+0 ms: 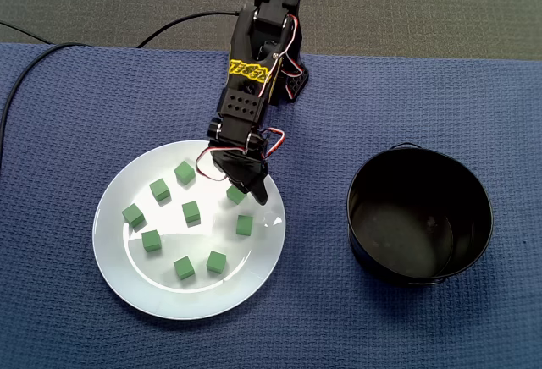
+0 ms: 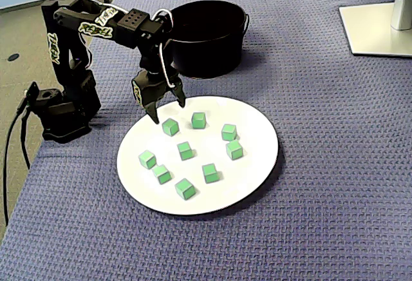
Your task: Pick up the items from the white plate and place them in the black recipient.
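1. Judging from their look, the green cubes (image 2: 185, 189) should be light, stiff and not fragile, perhaps foam or painted wood. Their flat, matt faces ought to give the fingers fair friction. The best hold seems to be across two opposite flat sides, squared up. A small block pinched corner to corner could twist or pop out.
2. Nine of them lie on the white plate (image 2: 261, 139), all much the same size, bright green and sharp-edged. They are scattered singly, apart from one another, each turned a little differently. The plate looks glossy, so a nudged cube may slide rather than stay put.
3. Toward the plate's far-left part in a fixed view sits the far-left cube (image 2: 170, 126). The end effector (image 2: 168, 110) hangs just above and behind it, pointing down. Its two fingers are spread apart with nothing between them.
4. Beyond the plate's far rim stands the black pot (image 2: 206, 58), round and deep, with a wire handle. Seen from above in a fixed view, it holds no cube that I can make out.
5. Around the plate on every side stretches the counter (image 2: 322, 197), covered by a blue woven cloth that carries both plate and pot.
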Controlling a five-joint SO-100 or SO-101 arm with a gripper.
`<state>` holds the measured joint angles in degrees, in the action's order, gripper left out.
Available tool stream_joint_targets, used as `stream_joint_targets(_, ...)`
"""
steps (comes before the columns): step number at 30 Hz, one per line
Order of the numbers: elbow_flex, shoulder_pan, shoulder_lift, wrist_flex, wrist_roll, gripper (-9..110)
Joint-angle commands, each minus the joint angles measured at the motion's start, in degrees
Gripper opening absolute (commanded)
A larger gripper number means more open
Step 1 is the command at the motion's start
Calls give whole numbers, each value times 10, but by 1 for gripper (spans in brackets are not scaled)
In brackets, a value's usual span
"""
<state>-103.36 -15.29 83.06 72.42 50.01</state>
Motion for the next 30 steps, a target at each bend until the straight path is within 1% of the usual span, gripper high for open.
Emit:
stream_joint_targets(1, 24, -6, -5, -18, 14, 25)
stream_joint_targets(11, 33, -19, -30, -33, 70, 22)
stream_joint_targets(17, 23, -23, -38, -62, 83, 20)
stream_joint_targets(22, 7, -19, -42, -88, 85, 13)
stream_joint_targets(23, 2, -18, -43, -93, 85, 10)
stream_joint_targets(24, -3, -18, -43, -98, 86, 3)
stream_joint_targets(25, -7, -16, -43, -103, 83, 0)
stream_joint_targets(30, -17, -14, -37, -111, 76, 0)
